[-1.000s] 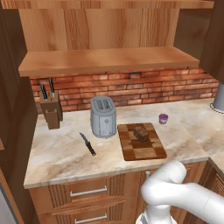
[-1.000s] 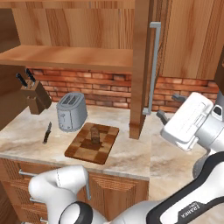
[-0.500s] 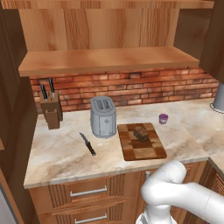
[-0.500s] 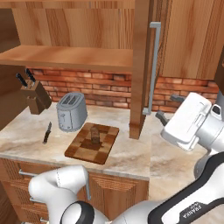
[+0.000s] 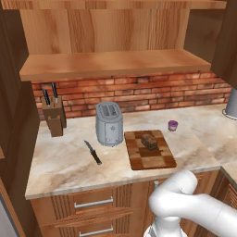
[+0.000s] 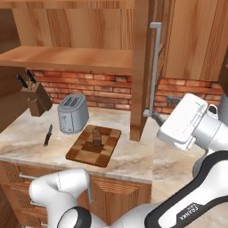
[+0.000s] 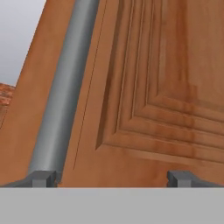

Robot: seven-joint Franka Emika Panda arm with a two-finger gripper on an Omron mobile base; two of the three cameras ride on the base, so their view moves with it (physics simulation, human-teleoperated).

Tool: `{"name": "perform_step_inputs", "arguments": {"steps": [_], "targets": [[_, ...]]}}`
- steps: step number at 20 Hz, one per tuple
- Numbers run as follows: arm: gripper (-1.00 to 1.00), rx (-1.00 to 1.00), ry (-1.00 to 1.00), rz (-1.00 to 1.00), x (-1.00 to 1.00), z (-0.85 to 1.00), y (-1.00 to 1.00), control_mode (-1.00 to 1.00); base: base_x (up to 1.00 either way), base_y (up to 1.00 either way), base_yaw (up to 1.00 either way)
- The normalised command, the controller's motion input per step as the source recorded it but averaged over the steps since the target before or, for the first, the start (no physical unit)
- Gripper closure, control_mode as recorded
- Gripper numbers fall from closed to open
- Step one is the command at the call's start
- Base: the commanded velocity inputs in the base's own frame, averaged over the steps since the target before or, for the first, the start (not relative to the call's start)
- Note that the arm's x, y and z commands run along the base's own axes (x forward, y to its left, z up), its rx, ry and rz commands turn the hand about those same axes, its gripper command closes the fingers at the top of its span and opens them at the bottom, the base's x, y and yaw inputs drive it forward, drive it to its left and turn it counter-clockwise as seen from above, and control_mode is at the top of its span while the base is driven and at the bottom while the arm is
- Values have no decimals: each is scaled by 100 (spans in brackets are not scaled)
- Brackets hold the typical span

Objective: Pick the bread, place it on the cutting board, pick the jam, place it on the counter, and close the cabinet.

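- With bread (image 5: 149, 141) on the cutting board (image 5: 150, 159) and jam (image 5: 172, 125) on the counter (image 5: 65, 162), cabinet door (image 6: 141, 84) is left ajar.
- Gripper (image 7: 111, 178) is spread wide, empty, against the panel beside the handle (image 7: 63, 94).
- Door should be pushed flat and steadily until seated.

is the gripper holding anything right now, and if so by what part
Nothing is held. The gripper is open, its fingertips spread wide right up against the cabinet door panel, one tip near the foot of the grey bar handle but not closed on it.
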Motion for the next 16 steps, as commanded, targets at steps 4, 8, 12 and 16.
{"name": "perform_step_inputs", "arguments": {"steps": [4, 8, 12, 16], "targets": [[-100, 0, 4, 0, -2, 0, 23, -100, 0, 0, 0], [-100, 0, 4, 0, -3, 0, 21, -100, 0, 0, 0], [-100, 0, 3, 0, -14, 2, 17, -100, 0, 0, 0], [-100, 0, 1, 0, -16, 5, 13, -100, 0, 0, 0]]}}
